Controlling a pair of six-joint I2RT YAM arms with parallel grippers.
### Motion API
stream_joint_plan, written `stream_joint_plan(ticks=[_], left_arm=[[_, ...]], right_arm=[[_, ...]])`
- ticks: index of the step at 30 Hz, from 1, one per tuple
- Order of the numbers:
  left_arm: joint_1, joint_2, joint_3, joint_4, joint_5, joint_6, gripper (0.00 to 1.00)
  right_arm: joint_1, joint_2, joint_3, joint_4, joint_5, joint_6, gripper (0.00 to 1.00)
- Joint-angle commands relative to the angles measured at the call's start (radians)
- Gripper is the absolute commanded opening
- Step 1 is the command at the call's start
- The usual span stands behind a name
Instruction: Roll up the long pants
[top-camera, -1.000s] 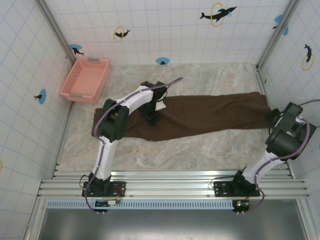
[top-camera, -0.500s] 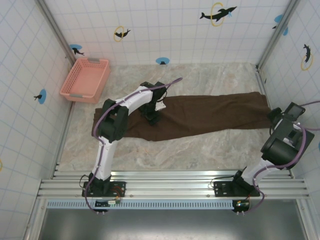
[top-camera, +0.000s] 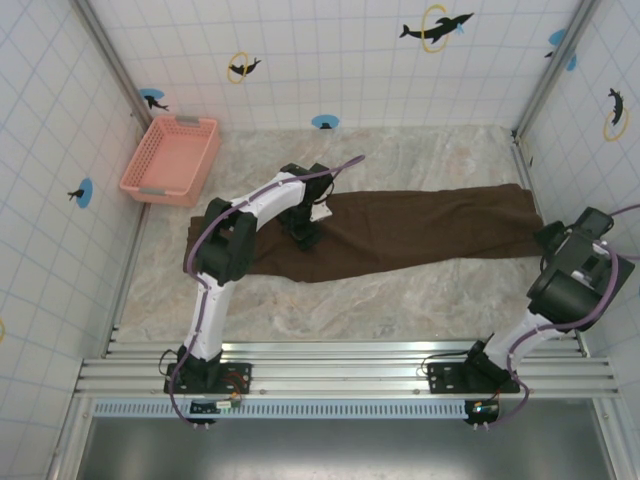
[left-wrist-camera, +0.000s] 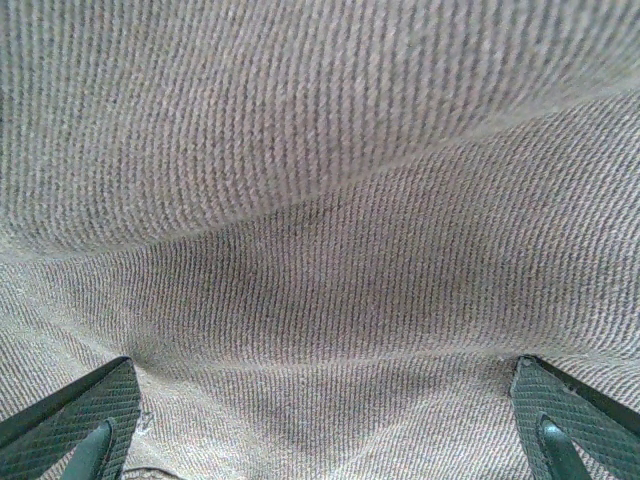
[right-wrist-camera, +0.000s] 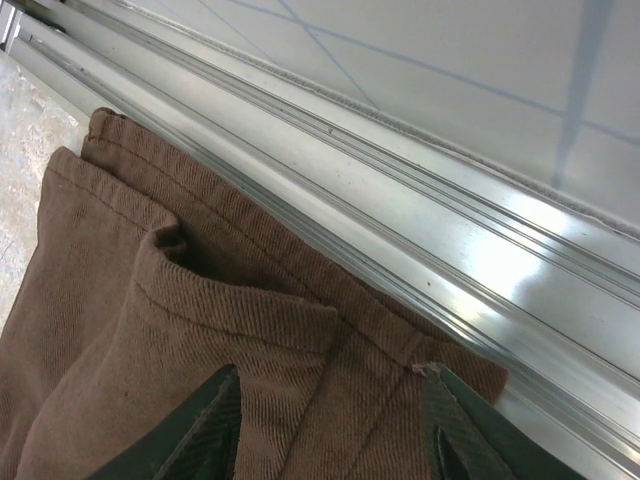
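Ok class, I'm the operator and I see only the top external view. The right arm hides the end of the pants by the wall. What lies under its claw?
Observer: On the right wrist view, the right claw hovers over the leg hems of the long pants, one hem lying on the other.
Operator: Are its fingers shut?
Observer: No, its fingers stand apart, with the hem edge showing between them.
Operator: And the left claw?
Observer: On the left wrist view, the left claw is wide open over ribbed fabric, and a fold runs across the cloth ahead of it.
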Motion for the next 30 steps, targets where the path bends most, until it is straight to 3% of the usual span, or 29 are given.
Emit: stream_joint_plan(ticks=[1, 14, 19, 25, 30], left_arm=[[-0.006, 0.025, 0.022, -0.019, 0.033, 0.018, 0.97], [-0.007, 0.059, 0.04, -0.032, 0.025, 0.024, 0.97], [-0.007, 0.068, 0.052, -0.041, 0.022, 0.025, 0.97], [-0.006, 0.077, 0.062, -0.047, 0.024, 0.018, 0.98], [-0.007, 0.064, 0.049, -0.038, 0.027, 0.013, 0.97]], right_arm=[[-0.007, 0.041, 0.037, 0.003, -0.01, 0.019, 0.49], [-0.001, 0.175, 0.078, 0.166, -0.076, 0.085, 0.42], [0.005, 0.2, 0.082, 0.221, -0.087, 0.096, 0.3], [0.005, 0.106, 0.034, 0.23, -0.045, 0.067, 0.16], [0.004, -0.072, -0.053, 0.214, 0.048, 0.051, 0.11]])
